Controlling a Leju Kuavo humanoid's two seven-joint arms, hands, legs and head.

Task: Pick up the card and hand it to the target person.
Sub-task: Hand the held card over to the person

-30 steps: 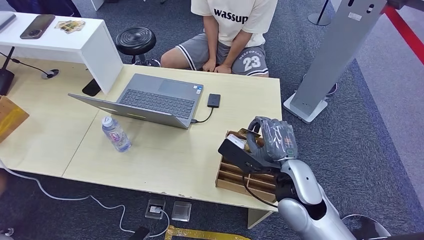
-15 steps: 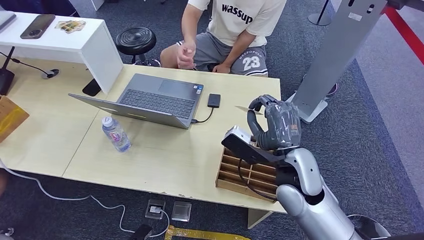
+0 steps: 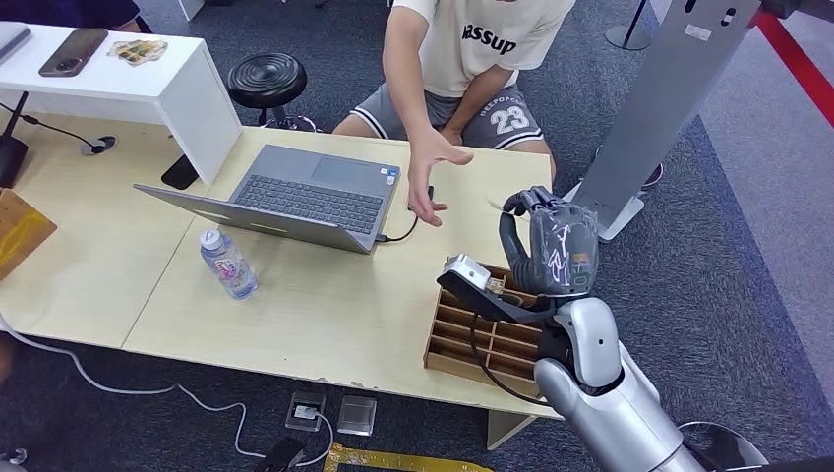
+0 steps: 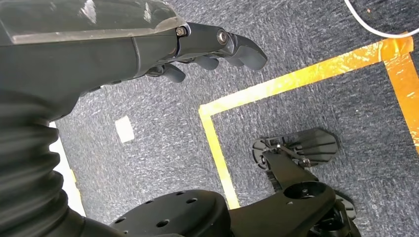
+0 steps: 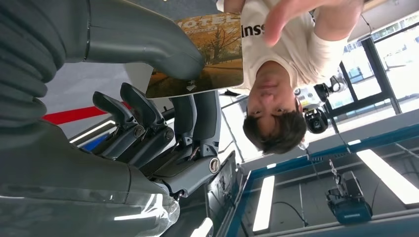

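My right hand [image 3: 553,248] is raised above the far end of the wooden divided box [image 3: 479,345], back of the hand toward me. It pinches a card [image 5: 211,53] with an autumn-tree picture between thumb and fingers; in the head view just a thin edge of the card [image 3: 495,206] pokes out. A person in a cream T-shirt [image 3: 492,39] sits across the table and reaches an open hand [image 3: 431,182] over it, a short gap left of my hand. My left hand [image 4: 207,47] hangs by the floor, loosely bent, holding nothing.
An open grey laptop [image 3: 295,197] with a black drive [image 3: 421,196] cabled to it lies mid-table. A water bottle [image 3: 228,264] stands at its near corner. A white shelf [image 3: 148,84], a black stool [image 3: 267,79] and a grey stand [image 3: 654,108] ring the table.
My right hand lifted the card out of the box and rose toward the far side. The person leaned in and stretched an arm over the table toward it.
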